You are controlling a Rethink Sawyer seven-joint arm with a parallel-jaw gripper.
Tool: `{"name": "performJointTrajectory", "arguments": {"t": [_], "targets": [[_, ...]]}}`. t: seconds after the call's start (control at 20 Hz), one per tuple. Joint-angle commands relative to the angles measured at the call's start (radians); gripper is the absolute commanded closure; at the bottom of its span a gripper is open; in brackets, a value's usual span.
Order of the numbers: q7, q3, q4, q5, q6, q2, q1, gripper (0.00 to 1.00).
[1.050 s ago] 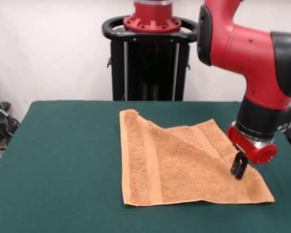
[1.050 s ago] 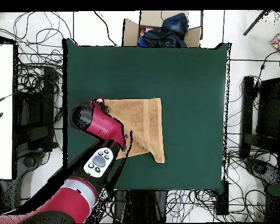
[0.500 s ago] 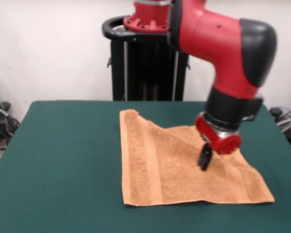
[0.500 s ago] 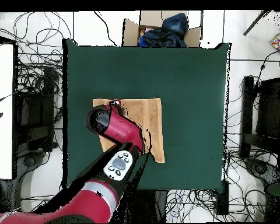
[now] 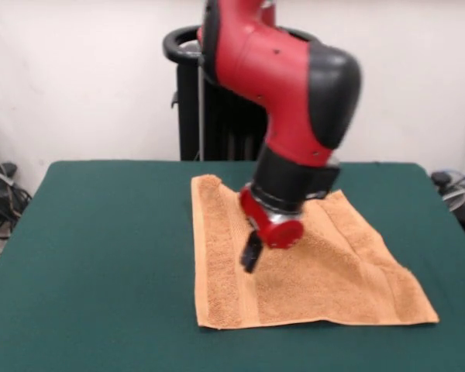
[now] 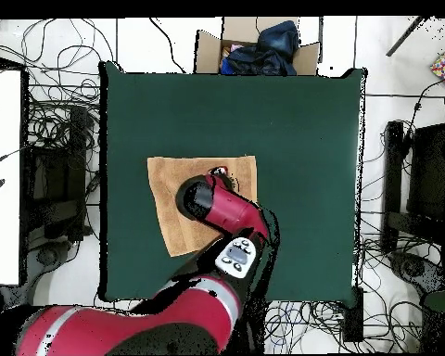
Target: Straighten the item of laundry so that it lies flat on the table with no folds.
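The orange-tan item of laundry [image 5: 333, 287] lies spread on the dark green table [image 5: 101, 232], right of the middle in the front view. A woven band runs along its left side, and a low ridge [image 5: 356, 248] crosses its right half. My gripper [image 5: 250, 254] hangs tilted just over the towel's left band, shut, with no cloth seen in it. From overhead the towel [image 6: 171, 195] looks roughly square on the table [image 6: 300, 120], and the arm covers its right and lower parts.
A cardboard box with dark clothes [image 6: 254, 46] sits past the table's top edge in the overhead view. Cables lie on the floor on both sides. The black pedestal [image 5: 217, 101] stands behind the table.
The gripper has swept from the towel's right side to its left band in the front view. The long diagonal fold has flattened to a low ridge on the right.
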Motion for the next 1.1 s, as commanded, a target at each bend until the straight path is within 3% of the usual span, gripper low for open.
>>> {"name": "performJointTrajectory", "arguments": {"t": [0.05, 0.45, 1.1], "targets": [[-0.04, 0.195, 0.045, -0.138, -0.034, 0.055, -0.099, 1.0], [-0.018, 0.254, 0.005, -0.267, -0.061, 0.085, -0.188, 1.0], [0.037, 0.424, 0.019, -0.348, -0.095, 0.084, -0.334, 1.0]]}}
